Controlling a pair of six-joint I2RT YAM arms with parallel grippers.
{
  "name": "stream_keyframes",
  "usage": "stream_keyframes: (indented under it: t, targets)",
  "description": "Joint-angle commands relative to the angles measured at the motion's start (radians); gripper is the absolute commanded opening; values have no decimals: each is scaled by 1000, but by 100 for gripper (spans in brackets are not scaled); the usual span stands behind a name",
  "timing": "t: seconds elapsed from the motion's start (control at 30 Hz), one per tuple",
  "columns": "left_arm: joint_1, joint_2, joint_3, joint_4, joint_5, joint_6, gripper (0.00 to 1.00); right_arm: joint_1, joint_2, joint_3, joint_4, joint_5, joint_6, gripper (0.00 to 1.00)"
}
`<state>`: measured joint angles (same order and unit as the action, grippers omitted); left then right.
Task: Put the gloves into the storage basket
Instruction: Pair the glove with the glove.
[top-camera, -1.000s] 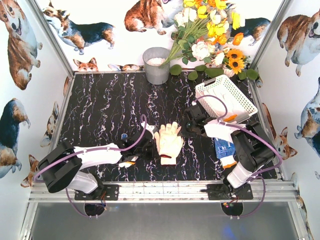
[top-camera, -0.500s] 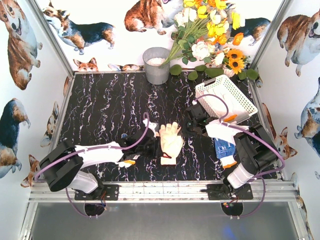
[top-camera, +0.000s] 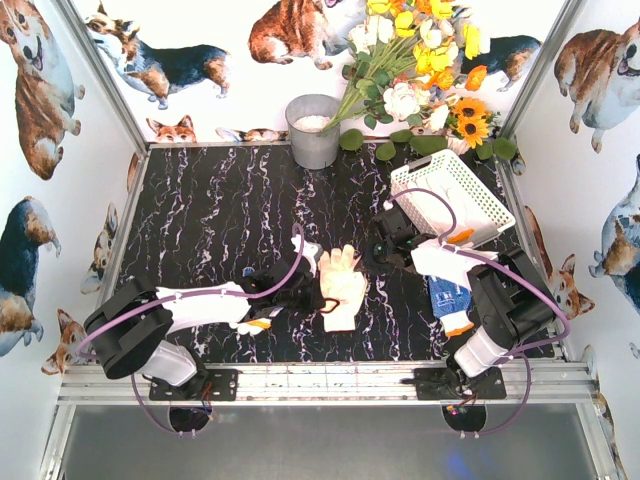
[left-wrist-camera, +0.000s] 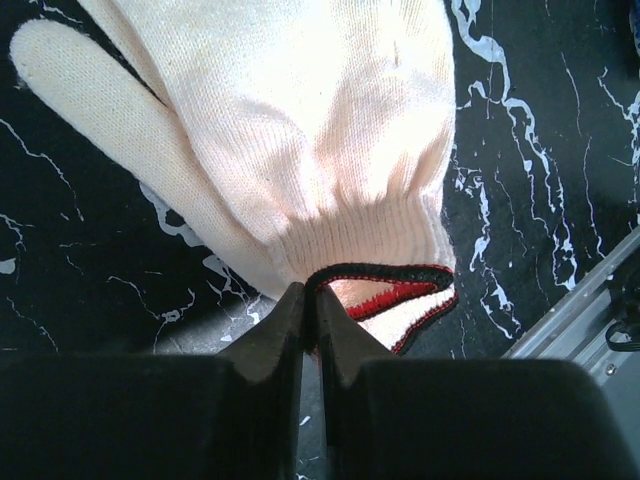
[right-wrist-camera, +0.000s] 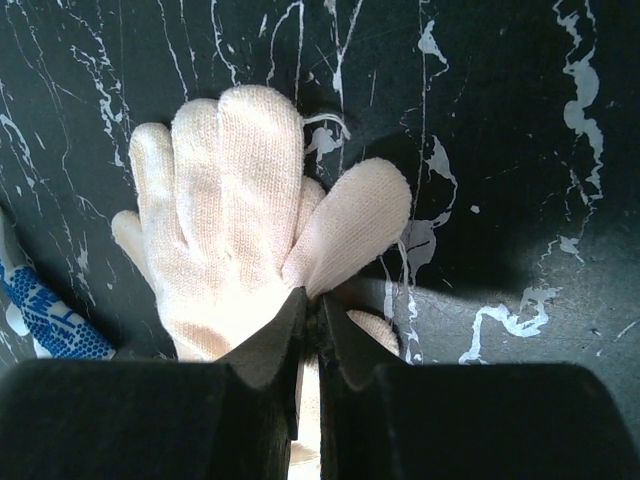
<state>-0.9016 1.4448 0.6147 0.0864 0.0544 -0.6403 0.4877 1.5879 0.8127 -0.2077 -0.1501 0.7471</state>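
A white knit glove (top-camera: 342, 285) lies at the table's middle, fingers pointing away, seemingly on a second one. My left gripper (top-camera: 318, 292) is shut on its black-and-red trimmed cuff (left-wrist-camera: 385, 285); in the left wrist view the tips (left-wrist-camera: 310, 295) pinch the cuff edge. My right gripper (top-camera: 372, 256) is shut on the same glove (right-wrist-camera: 230, 220) at the crotch of the thumb, tips (right-wrist-camera: 315, 300) closed on the knit. The white storage basket (top-camera: 450, 195) stands at the back right. A blue-and-white dotted glove (top-camera: 450, 298) with an orange cuff lies under the right arm.
A grey metal bucket (top-camera: 314, 130) stands at the back centre beside a flower bunch (top-camera: 420, 70). Another glove (top-camera: 255, 325) lies under the left arm. A blue dotted glove (right-wrist-camera: 50, 315) shows at the right wrist view's left edge. The metal rail (top-camera: 320, 385) runs along the near edge.
My left gripper has moved right to the glove's cuff and is now closed on it. The right gripper shifted slightly and holds the glove's thumb crotch. The glove has barely shifted.
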Motion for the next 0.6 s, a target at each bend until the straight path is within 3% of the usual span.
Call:
stream_keyframes:
  t: [0.0, 0.57]
  targets:
    - [6, -27, 13, 38, -14, 22, 0, -3, -55, 63, 16, 1, -37, 2]
    - [-35, -208, -19, -60, 17, 95, 0, 19, -81, 97, 54, -105, -122, 2]
